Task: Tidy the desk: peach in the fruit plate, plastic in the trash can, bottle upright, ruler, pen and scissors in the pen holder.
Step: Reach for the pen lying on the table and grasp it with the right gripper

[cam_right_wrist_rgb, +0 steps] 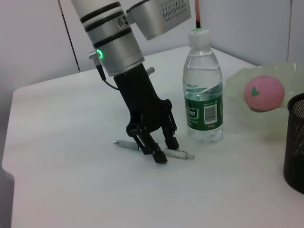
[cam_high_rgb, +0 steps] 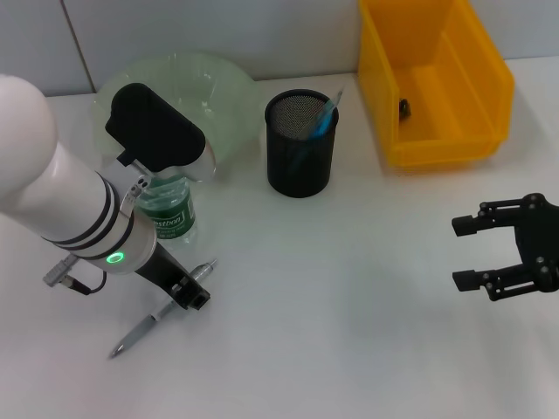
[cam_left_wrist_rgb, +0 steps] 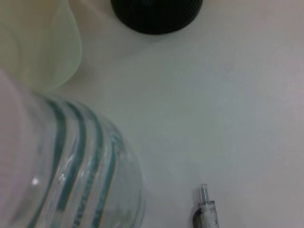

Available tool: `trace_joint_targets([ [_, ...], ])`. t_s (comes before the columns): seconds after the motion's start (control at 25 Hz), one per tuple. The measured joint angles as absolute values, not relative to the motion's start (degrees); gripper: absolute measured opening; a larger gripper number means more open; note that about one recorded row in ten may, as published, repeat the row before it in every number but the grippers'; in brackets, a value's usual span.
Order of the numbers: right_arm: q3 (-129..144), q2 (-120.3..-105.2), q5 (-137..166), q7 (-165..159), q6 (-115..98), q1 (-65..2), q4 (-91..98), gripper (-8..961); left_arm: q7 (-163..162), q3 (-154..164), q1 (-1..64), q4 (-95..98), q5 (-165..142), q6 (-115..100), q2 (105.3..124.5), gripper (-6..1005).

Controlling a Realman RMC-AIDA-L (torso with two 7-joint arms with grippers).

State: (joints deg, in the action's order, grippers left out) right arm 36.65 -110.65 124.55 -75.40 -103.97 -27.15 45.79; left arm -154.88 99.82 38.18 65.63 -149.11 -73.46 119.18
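Observation:
My left gripper reaches down to the table in front of the bottle, its fingers part open at the grey pen, which lies flat. The clear water bottle stands upright just behind it. A pink peach sits in the pale green fruit plate. The black mesh pen holder holds blue items. My right gripper hovers open at the right. The ruler, scissors and plastic are not visible.
A yellow bin stands at the back right with a small dark object inside. Bare white tabletop spreads between the two arms. The table's front corner is near in the right wrist view.

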Motion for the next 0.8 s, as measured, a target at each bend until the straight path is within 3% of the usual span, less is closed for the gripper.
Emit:
trace_joint_targets([
  [0.48, 36.6, -110.77, 124.9, -75.4, -104.0, -27.2, 45.8, 783, -153.5, 99.9, 39.3, 64.1, -149.3, -73.3, 119.18, 411],
  [0.8, 36.6, -110.83, 125.0, -75.4, -104.1, -27.1, 45.8, 783, -152.8, 99.4, 39.7, 64.8, -149.2, -74.1, 119.16, 225],
])
